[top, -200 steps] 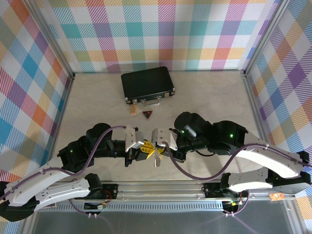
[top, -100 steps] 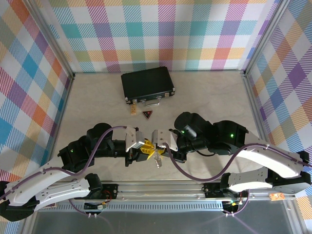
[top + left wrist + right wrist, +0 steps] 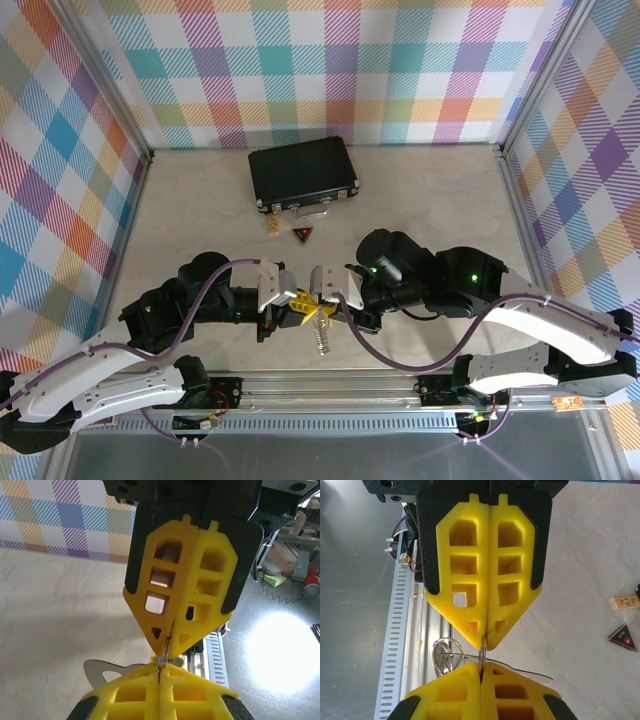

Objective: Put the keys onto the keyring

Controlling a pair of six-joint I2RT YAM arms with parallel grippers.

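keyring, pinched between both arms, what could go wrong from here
The left gripper and right gripper pinch the keyring only at the very tips of their shut jaws, so it could slip out. It hangs above the beige table and might fall onto it.

Beige table [image 3: 200,200] carries black case [image 3: 303,172], tan block [image 3: 273,227] (tiny), triangular tag [image 3: 302,236].

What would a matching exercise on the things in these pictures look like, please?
Things: 1 black case; 2 triangular tag; 3 keyring; 4 tan block.
Descriptions: A silvery, hanging where left tool and right tool meet; B farthest from the arms; C dark with a red mark; D pale, just left of the tag.
Pairs: 1-B; 2-C; 3-A; 4-D.
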